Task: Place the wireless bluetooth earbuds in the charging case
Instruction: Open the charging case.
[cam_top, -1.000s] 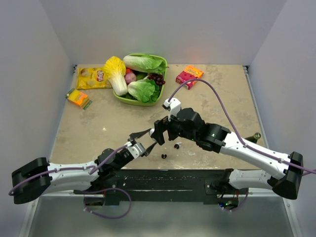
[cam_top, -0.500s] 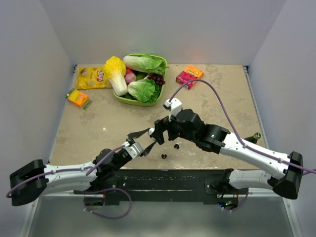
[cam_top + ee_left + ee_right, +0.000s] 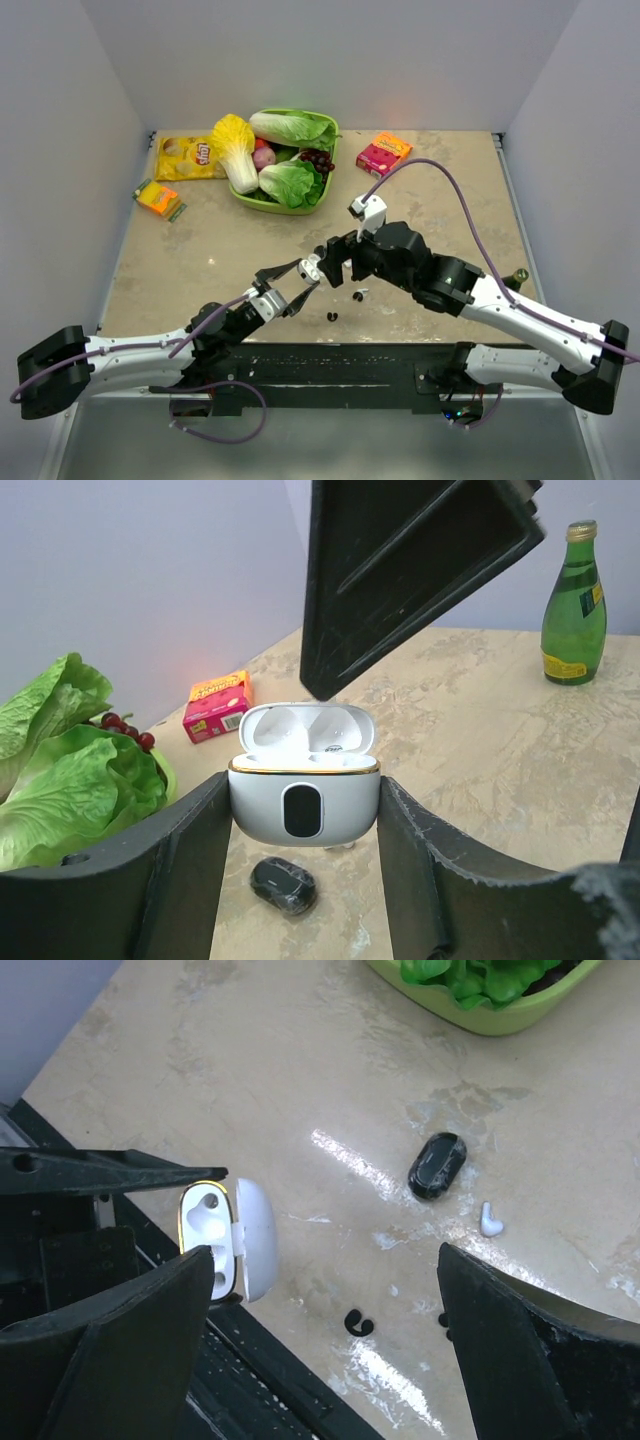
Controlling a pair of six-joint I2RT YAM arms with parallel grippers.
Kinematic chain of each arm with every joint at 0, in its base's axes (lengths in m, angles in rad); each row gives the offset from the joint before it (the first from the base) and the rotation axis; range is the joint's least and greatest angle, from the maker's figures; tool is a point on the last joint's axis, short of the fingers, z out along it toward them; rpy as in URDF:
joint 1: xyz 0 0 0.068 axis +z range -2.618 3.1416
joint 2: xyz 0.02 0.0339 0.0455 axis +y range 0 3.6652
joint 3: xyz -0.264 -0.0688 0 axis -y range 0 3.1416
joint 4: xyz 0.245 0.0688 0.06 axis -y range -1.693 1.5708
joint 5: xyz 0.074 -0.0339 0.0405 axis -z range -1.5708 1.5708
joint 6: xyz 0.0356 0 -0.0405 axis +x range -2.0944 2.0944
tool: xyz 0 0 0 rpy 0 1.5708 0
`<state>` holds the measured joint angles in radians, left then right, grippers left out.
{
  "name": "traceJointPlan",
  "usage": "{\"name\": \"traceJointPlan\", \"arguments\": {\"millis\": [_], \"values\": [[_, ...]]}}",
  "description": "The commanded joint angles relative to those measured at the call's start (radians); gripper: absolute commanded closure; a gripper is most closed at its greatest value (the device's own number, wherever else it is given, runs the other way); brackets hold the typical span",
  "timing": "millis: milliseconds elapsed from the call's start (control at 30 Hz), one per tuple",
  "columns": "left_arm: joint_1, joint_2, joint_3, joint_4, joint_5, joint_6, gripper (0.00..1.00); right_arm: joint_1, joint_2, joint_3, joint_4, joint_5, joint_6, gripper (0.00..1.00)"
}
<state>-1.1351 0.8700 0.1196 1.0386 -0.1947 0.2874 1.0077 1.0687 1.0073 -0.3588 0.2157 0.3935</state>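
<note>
Left gripper (image 3: 305, 785) clamps the white case (image 3: 304, 815) dead centre between its fingers, lid open toward 12 o'clock; right gripper (image 3: 325, 1255) gapes wide close by, case at its 9 o'clock; two black earbuds (image 3: 331, 316) lie on the table (image 3: 450, 180) around 4 o'clock of the case.
</note>
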Motion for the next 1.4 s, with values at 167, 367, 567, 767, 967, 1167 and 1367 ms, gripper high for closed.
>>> {"name": "traceJointPlan", "arguments": {"millis": [167,367,567,767,967,1167,1367], "values": [[-0.006,-0.002,0.002,0.089,-0.020,-0.008,1.00,-0.001,-0.004,-0.018,0.110,-0.142,0.016,0.35],[-0.006,-0.006,0.002,0.098,-0.014,-0.007,1.00,-0.007,0.031,-0.015,0.132,-0.156,0.036,0.46],[-0.006,-0.014,0.000,0.095,-0.008,-0.010,1.00,-0.015,0.040,-0.018,0.142,-0.150,0.042,0.50],[-0.008,-0.020,-0.003,0.094,-0.008,-0.013,1.00,-0.020,0.053,-0.018,0.144,-0.151,0.041,0.55],[-0.008,-0.025,-0.003,0.094,-0.008,-0.011,1.00,-0.027,0.066,-0.022,0.147,-0.159,0.036,0.58],[-0.008,-0.020,-0.003,0.095,-0.005,-0.011,1.00,-0.032,0.068,-0.029,0.155,-0.162,0.031,0.65],[-0.008,-0.011,0.018,0.040,-0.015,-0.043,0.95,-0.032,0.057,-0.010,0.137,-0.157,-0.030,1.00]]}}
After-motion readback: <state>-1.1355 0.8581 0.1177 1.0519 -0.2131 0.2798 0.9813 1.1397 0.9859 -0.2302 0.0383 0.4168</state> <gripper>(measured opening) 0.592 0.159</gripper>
